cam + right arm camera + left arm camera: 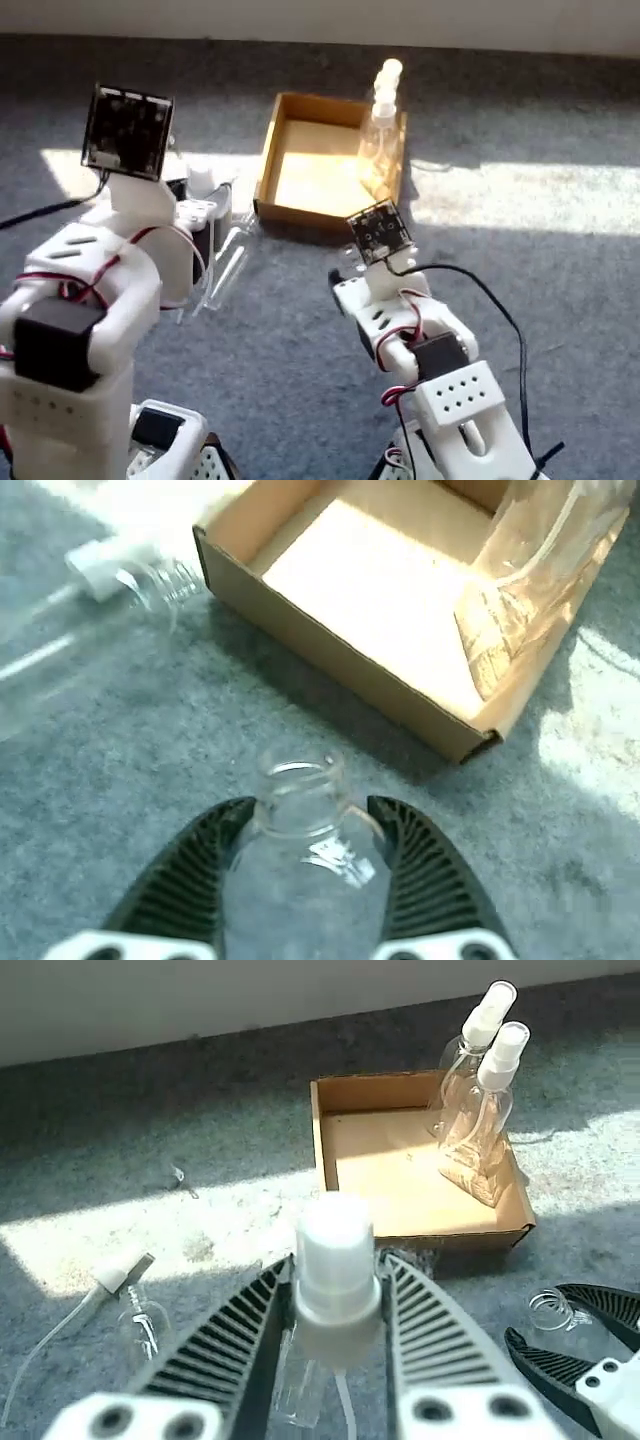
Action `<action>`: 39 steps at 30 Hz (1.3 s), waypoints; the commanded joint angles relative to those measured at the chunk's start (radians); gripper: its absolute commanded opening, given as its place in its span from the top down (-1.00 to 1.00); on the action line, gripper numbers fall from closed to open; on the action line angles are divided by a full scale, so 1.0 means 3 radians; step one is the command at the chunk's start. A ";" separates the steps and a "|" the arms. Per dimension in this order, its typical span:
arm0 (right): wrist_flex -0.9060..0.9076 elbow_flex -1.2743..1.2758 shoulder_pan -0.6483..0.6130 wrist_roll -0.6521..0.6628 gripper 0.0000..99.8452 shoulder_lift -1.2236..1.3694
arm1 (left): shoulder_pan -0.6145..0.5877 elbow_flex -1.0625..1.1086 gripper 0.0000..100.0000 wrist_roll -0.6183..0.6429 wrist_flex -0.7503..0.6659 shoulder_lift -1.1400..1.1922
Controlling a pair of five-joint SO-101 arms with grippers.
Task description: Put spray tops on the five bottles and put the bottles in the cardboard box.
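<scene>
My left gripper [338,1265] is shut on a white spray top [338,1235] whose thin tube hangs down between the fingers. It is held above the carpet, short of the cardboard box [322,1150]. My right gripper [312,808] is shut on a clear bottle [300,850] with an open threaded neck, near the box's [330,645] front wall. Two capped bottles [480,1110] lean in the box's far right corner. In the high view the box [268,165] lies between and beyond both arms, with the capped bottles [383,125] at its right side.
A clear bottle [60,650] lies on the grey carpet left of the box, a loose spray top [120,1275] with its tube beside it. Another clear bottle [225,262] lies by the left arm. Sunlit carpet stretches to the right of the box.
</scene>
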 commanded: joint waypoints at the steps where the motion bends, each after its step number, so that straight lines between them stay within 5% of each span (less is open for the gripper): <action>1: -0.0616 0.0043 -0.0243 0.0123 0.99 0.0105 | -0.0003 0.0713 0.87 -0.0046 -0.0598 -0.0422; 9: -0.1941 0.1036 -0.0350 0.0251 0.99 -0.0059 | -0.0018 0.0811 0.87 0.0123 -0.0977 -0.0524; 14: -0.2053 0.1583 -0.0591 0.0619 0.99 -0.0468 | -0.0263 0.0790 0.87 0.0598 -0.1074 -0.0560; 18: -0.2028 0.1808 -0.0770 0.0624 0.99 -0.0734 | -0.0013 0.1005 0.87 0.0910 -0.1141 -0.0831; 26: -0.2028 0.1834 -0.0765 0.0624 0.99 -0.0811 | 0.0836 0.1997 0.87 0.0921 -0.1974 -0.1741; 30: -0.2028 0.1834 -0.0785 0.0624 0.99 -0.0811 | 0.0857 0.2335 0.87 0.0926 -0.2337 -0.2007; 39: -0.2028 0.1834 -0.0765 0.0629 0.99 -0.0811 | 0.0724 0.2330 0.87 0.0905 -0.2353 -0.2064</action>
